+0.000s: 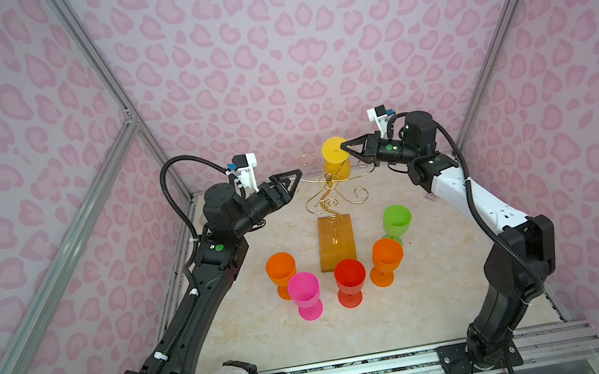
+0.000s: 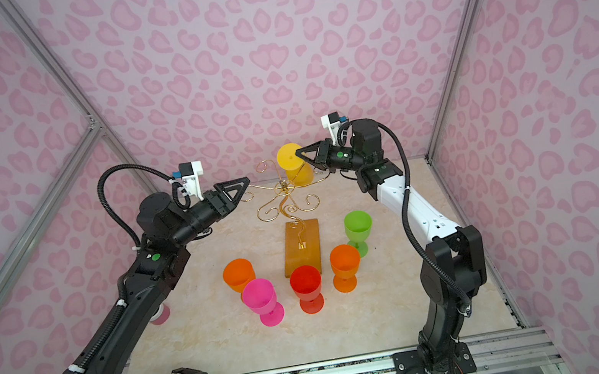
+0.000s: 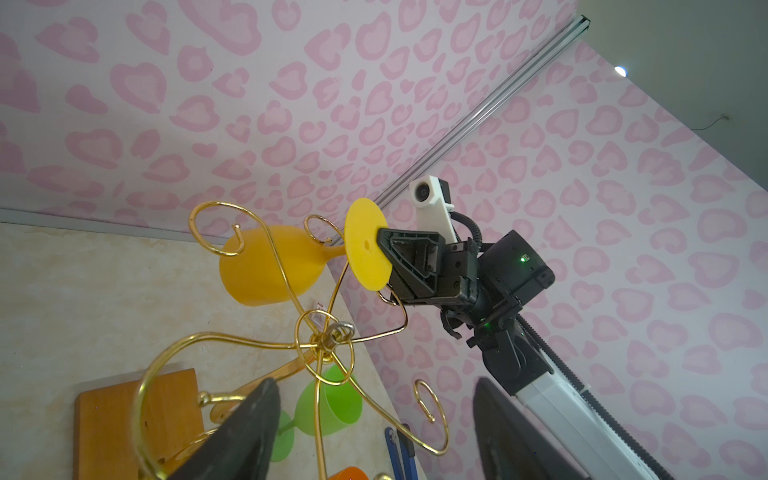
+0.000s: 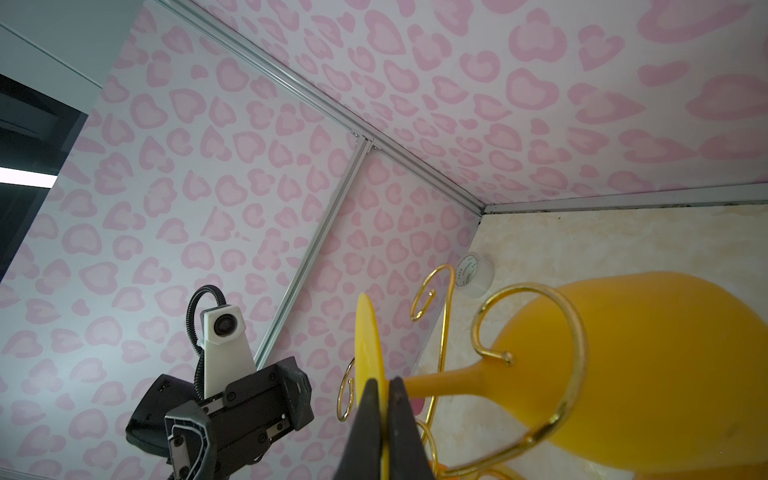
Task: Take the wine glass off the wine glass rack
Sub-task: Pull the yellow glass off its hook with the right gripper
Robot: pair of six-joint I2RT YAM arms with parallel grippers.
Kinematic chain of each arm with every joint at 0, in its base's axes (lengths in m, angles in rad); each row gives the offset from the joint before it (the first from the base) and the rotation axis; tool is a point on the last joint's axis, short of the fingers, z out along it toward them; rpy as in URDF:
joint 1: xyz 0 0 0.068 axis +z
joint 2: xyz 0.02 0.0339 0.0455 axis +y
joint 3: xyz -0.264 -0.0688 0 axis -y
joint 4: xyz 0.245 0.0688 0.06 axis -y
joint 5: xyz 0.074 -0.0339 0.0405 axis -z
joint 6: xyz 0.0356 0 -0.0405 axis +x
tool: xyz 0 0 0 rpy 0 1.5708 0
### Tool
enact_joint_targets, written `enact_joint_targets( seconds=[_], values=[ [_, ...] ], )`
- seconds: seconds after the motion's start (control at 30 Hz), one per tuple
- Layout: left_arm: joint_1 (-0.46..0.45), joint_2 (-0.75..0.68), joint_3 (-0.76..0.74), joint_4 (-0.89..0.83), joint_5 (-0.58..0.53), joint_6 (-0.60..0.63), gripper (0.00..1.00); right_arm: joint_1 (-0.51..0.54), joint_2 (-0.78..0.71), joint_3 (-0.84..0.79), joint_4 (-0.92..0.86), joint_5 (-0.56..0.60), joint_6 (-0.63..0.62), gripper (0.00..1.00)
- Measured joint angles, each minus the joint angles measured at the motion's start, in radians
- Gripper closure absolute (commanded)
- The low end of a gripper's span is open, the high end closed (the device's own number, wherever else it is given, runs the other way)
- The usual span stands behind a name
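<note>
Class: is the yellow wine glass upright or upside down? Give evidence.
Upside down: the yellow wine glass has its foot uppermost, bowl hanging below.

2 black arms wear white shells, ribbed cables and green lights.

I count one yellow wine glass, two orange, one pink, one red, one green, six in all, and one wine glass rack.
</note>
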Motion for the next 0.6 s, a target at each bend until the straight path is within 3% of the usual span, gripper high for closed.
enact_joint_targets(
  seconds=[0.2, 0.6],
  values=[
    [0.000, -0.010, -0.003, 0.000, 0.000, 0.001, 0.25, 0.011, 0.052, 0.070, -0.007, -0.013, 0.016, 1.00],
    [0.000, -0.006, -0.005, 0.000, -0.001, 0.001, 0.25, -0.005, 0.014, 0.005, -0.006, -0.005, 0.008, 1.00]
  ],
)
